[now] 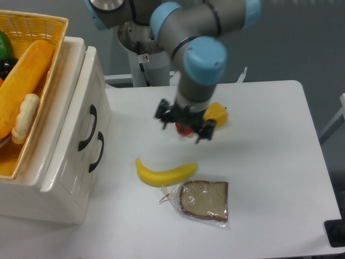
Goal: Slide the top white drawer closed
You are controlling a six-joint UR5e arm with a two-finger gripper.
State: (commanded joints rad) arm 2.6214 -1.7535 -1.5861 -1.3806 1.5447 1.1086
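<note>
A bagged bread slice [205, 200] and a banana [165, 174] lay nearest on the table [269, 162]. At nine o'clock, the top white drawer [81, 116] faced three o'clock, seemingly barely protruding. The end effector [185, 126] hovered beyond, its grip state unclear.

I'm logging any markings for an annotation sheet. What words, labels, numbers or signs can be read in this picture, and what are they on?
No text can be read here.
A small sticker with a red mark sits on the robot base, too small and blurred to read.
The cabinet, its top white drawer, the banana and the bagged bread slice carry no visible print.
</note>
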